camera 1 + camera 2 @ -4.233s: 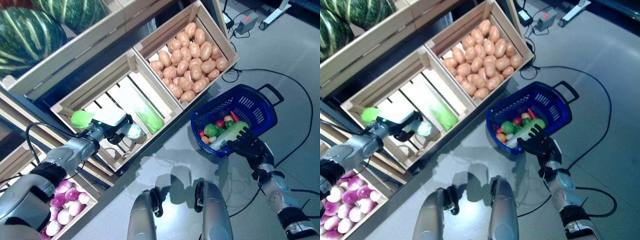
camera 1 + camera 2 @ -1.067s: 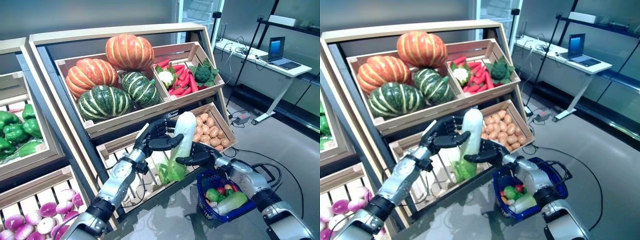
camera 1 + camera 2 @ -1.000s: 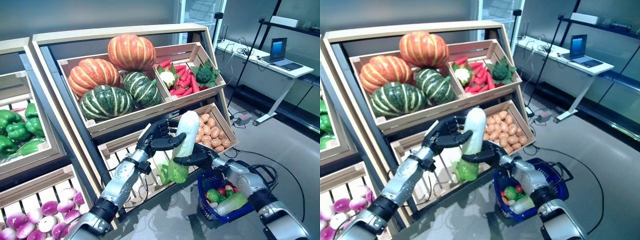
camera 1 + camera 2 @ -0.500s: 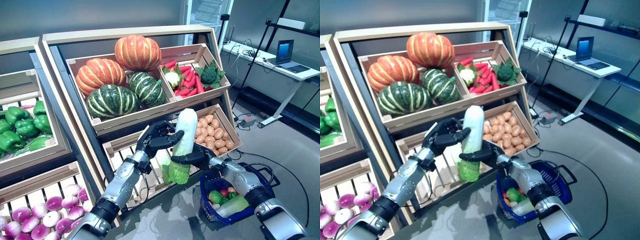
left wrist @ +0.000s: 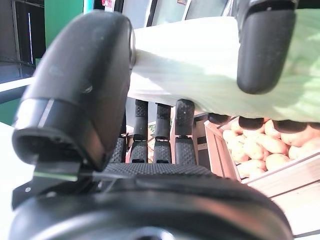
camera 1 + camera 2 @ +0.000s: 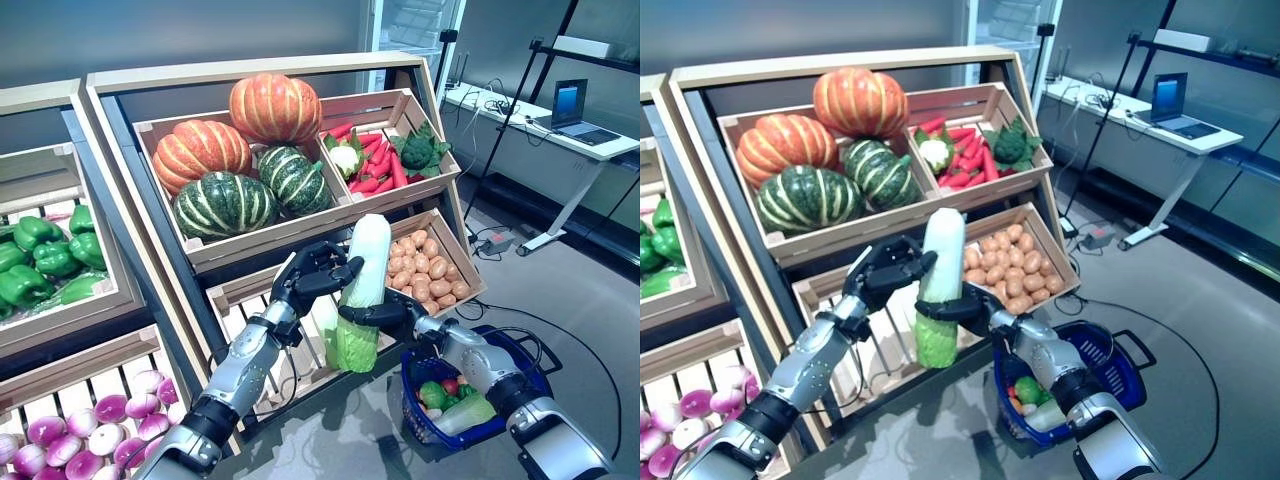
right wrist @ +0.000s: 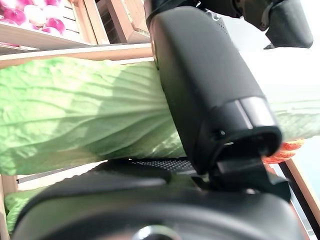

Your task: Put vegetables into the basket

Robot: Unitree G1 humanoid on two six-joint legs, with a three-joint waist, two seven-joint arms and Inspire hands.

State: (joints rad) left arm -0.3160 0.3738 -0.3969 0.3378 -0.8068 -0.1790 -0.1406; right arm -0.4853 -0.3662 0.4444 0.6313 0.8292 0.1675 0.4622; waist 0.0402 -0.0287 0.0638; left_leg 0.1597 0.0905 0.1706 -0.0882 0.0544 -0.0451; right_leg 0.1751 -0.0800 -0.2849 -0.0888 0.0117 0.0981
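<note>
Left eye view: cabbage [image 6: 362, 290], long, likely light, firm white stalk and soft crushable leaves; left hand [image 6: 312, 278] and right hand [image 6: 378, 315] fingers both wrapped round its stalk, above the slatted crate.

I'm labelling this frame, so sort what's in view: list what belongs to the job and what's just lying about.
Job:
long white-and-green napa cabbage
left hand and right hand, both curled round it
blue plastic basket

Lying about:
orange and green striped pumpkins
brown potatoes
red chili peppers
green peppers
purple onions

Head stereo pair facing produce shelves [image 6: 250, 75], wrist cameras close on cabbage [image 5: 210, 65]
</note>
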